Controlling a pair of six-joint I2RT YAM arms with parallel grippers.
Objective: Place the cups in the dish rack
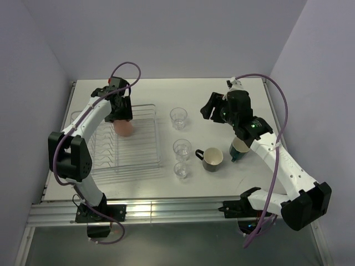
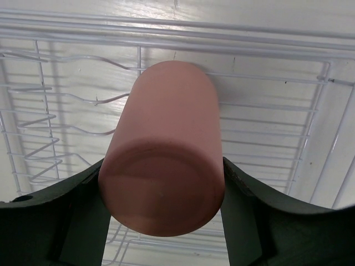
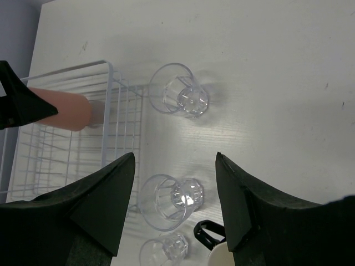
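Observation:
My left gripper (image 1: 121,115) is shut on the tall salmon-orange cup (image 1: 125,128), holding it upside down over the white wire dish rack (image 1: 145,160); the left wrist view shows its base (image 2: 165,166) between my fingers above the rack wires (image 2: 266,111). Three clear tumblers (image 1: 178,116) (image 1: 182,148) (image 1: 181,169) stand right of the rack. A black handled mug (image 1: 212,159) and a dark green mug (image 1: 239,148) stand further right. My right gripper (image 1: 213,108) is open and empty, above the tumblers (image 3: 180,95) (image 3: 169,200).
The rack's right wall (image 3: 111,94) lies close to the tumblers. The right arm (image 1: 266,145) partly covers the green mug. The table's back edge and side walls border the work area.

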